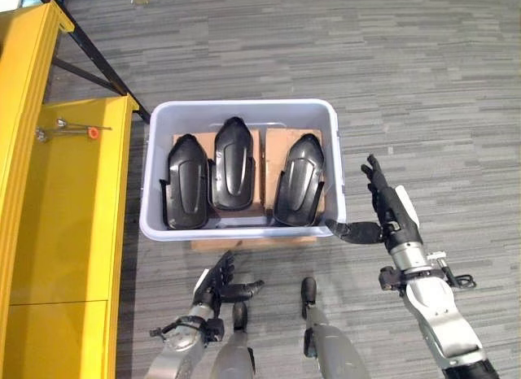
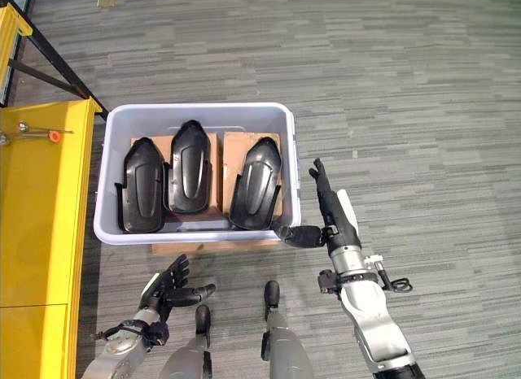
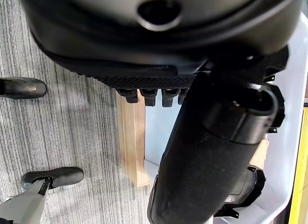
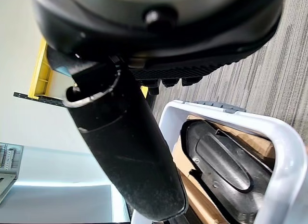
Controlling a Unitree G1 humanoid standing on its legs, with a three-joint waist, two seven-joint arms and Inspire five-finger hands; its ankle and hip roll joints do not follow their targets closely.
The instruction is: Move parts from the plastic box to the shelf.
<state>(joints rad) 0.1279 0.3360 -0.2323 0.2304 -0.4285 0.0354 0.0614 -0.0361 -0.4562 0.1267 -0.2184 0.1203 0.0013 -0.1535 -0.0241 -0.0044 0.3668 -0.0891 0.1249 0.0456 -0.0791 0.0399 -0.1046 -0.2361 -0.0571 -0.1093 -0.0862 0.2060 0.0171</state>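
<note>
A pale grey plastic box (image 1: 241, 109) stands on the floor on a wooden board (image 1: 252, 243). Three black moulded parts stand in it side by side: a left part (image 1: 187, 182), a middle part (image 1: 233, 163) and a right part (image 1: 299, 180), with cardboard behind them. My right hand (image 1: 384, 202) is just right of the box's near right corner, fingers straight and thumb pointing at the box wall, holding nothing. My left hand (image 1: 218, 283) hovers low in front of the box, fingers relaxed and spread, empty. The right wrist view shows the box rim (image 4: 269, 132) and a part (image 4: 226, 166) inside.
A yellow shelf (image 1: 65, 233) runs along the left, with a small metal tool with an orange tip (image 1: 73, 130) lying on its top. A black diagonal frame bar (image 1: 94, 58) stands behind it. Grey striped carpet (image 1: 423, 86) surrounds the box on the right and far side.
</note>
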